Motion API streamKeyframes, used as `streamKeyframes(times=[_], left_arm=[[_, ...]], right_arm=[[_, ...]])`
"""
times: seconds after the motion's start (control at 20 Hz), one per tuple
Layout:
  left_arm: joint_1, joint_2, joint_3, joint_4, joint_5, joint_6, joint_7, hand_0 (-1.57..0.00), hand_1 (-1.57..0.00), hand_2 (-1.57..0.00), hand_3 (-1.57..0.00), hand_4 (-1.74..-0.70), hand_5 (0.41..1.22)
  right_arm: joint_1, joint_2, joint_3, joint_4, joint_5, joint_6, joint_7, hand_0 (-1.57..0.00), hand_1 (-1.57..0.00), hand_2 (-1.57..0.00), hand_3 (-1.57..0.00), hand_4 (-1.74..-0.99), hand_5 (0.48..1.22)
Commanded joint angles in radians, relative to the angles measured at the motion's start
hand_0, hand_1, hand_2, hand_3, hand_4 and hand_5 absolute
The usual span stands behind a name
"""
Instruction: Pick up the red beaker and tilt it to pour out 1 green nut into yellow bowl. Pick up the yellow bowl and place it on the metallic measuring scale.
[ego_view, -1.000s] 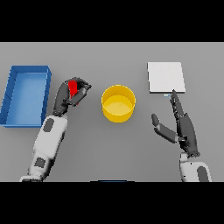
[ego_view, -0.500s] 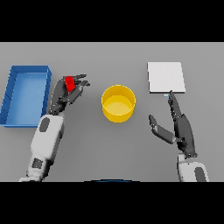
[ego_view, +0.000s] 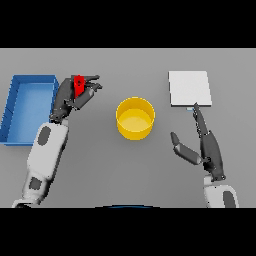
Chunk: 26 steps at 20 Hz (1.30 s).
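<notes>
**Left hand lifts the red beaker farther from the body**

Since a second ago the left hand (ego_view: 75, 96) has carried the red beaker (ego_view: 78, 83) away from the robot, so that it now shows up alongside the far corner of the blue tray (ego_view: 15, 107) rather than by the tray's middle. Its fingers are curled round the beaker, which peeks out red between them; how far the beaker is tilted cannot be told. The yellow bowl (ego_view: 135, 118) stands on the grey worktop (ego_view: 130, 65) to the right of that hand, well apart from it, roughly midway between the two hands. The right hand (ego_view: 205, 145) has hardly moved: fingers straight, thumb spread aside, holding nothing. Its fingertips (ego_view: 195, 107) lie at the near edge of the metallic measuring scale (ego_view: 189, 88), just beyond the hand.
</notes>
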Motion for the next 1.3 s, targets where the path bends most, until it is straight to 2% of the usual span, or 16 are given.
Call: streamKeyframes(times=[0.0, 0.15, 0.3, 0.45, 0.75, 0.9, 0.95, 1.0, 1.05, 1.1, 1.25], left_arm=[[-0.01, 0.007, -0.006, 0.008, -0.01, 0.001, 0.006, -1.56, -1.56, -1.56, -1.55, -1.72, 1.138], [-0.05, 0.045, -0.05, 0.021, -0.072, 0.007, 0.016, -1.56, -1.56, -1.56, -1.56, -1.73, 1.134], [-0.07, 0.1, -0.143, 0.004, -0.165, -0.015, 0.07, -1.57, -1.57, -1.57, -1.56, -1.74, 1.12], [-0.133, 0.151, -0.234, 0.002, -0.256, -0.051, 0.128, -1.57, -1.57, -1.57, -1.57, -1.74, 1.127], [-0.241, 0.217, -0.444, 0.015, -0.47, -0.11, 0.209, -1.57, -1.57, -1.57, -1.57, -1.74, 1.174], [-0.308, 0.221, -0.542, 0.047, -0.563, -0.157, 0.246, -1.57, -1.57, -1.57, -1.57, -1.74, 1.197], [-0.335, 0.23, -0.57, 0.066, -0.59, -0.192, 0.255, -1.57, -1.57, -1.57, -1.57, -1.69, 1.202], [-0.351, 0.226, -0.6, 0.075, -0.622, -0.216, 0.262, -1.57, -1.57, -1.57, -1.49, -1.7, 1.205], [-0.374, 0.233, -0.629, 0.092, -0.652, -0.24, 0.242, -1.57, -1.57, -1.57, -1.44, -1.7, 1.209], [-0.397, 0.241, -0.651, 0.106, -0.677, -0.259, 0.221, -1.57, -1.57, -1.57, -1.38, -1.71, 1.211], [-0.458, 0.24, -0.719, 0.133, -0.749, -0.324, 0.202, -1.57, -1.57, -1.57, -1.33, -1.72, 1.216]], right_arm=[[-0.018, 0.009, 0.0, 0.008, 0.003, -0.008, 0.015, 0.0, 0.0, 0.0, 0.0, -1.219, 0.661], [-0.016, -0.004, -0.01, 0.014, 0.002, -0.008, 0.008, 0.0, 0.0, 0.0, 0.0, -1.21, 0.664], [-0.011, -0.009, -0.01, 0.007, -0.001, 0.0, 0.037, 0.0, 0.0, 0.0, 0.0, -1.194, 0.658], [-0.011, -0.003, 0.001, 0.003, 0.011, -0.002, 0.037, 0.0, 0.0, 0.0, 0.0, -1.183, 0.663], [0.0, -0.004, -0.001, -0.009, -0.012, 0.018, 0.045, 0.0, 0.0, 0.0, 0.0, -1.183, 0.671], [-0.01, 0.0, -0.003, -0.006, -0.013, 0.014, 0.054, 0.0, 0.0, 0.0, 0.0, -1.187, 0.676], [-0.01, 0.006, -0.002, -0.003, -0.013, 0.01, 0.055, 0.0, 0.0, 0.0, 0.0, -1.191, 0.675], [-0.003, 0.007, -0.005, -0.006, -0.021, 0.012, 0.05, 0.0, 0.0, 0.0, 0.0, -1.19, 0.675], [-0.014, 0.008, -0.011, -0.01, -0.032, 0.014, 0.068, 0.0, 0.0, 0.0, 0.0, -1.191, 0.675], [0.007, 0.007, -0.012, -0.016, -0.04, 0.02, 0.05, 0.0, 0.0, 0.0, 0.0, -1.195, 0.671], [0.002, 0.021, -0.013, -0.008, -0.058, 0.024, 0.073, 0.0, 0.0, 0.0, 0.0, -1.202, 0.651]])
